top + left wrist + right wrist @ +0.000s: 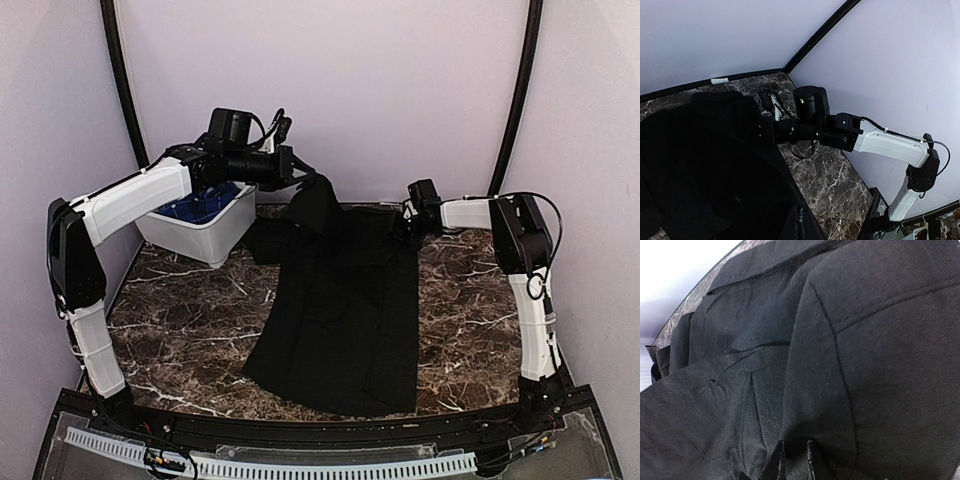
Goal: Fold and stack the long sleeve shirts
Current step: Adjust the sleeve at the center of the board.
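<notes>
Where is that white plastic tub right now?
In the overhead view the white tub sits at the far left corner of the table, under the left arm, just left of the black shirt.

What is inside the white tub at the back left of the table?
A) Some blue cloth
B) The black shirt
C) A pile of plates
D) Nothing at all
A: blue checked cloth shows above the rim of the white tub, while the black shirt lies outside it, spread over the table.
</notes>
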{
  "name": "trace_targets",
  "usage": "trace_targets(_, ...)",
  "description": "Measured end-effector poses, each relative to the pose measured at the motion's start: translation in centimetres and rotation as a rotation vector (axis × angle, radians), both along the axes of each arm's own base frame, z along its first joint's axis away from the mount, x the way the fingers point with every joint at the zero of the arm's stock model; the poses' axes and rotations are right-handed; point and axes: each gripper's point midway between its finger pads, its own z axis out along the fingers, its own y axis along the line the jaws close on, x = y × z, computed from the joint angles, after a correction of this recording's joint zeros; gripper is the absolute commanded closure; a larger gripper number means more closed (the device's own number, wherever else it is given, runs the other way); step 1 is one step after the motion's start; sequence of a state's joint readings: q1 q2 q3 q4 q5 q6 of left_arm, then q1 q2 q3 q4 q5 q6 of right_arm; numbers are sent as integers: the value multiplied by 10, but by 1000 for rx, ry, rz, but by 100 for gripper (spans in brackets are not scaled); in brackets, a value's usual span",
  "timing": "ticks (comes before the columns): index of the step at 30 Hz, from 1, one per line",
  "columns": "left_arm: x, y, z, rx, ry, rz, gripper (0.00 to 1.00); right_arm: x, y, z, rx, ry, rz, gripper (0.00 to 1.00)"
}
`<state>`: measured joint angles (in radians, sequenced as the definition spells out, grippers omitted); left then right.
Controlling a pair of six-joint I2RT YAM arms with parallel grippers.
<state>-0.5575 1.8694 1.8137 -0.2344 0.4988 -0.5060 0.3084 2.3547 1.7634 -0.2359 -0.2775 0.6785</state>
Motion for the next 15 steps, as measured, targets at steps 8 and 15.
trace_targets(8, -52, -47, -18, 12, 52, -157, 100, 3, -9, 14, 9, -8, -4, 84)
trace_targets(15, -97, -87, -50, 55, 131, -298, 100, 3, -23, 94, -4, -126, -24, 80)
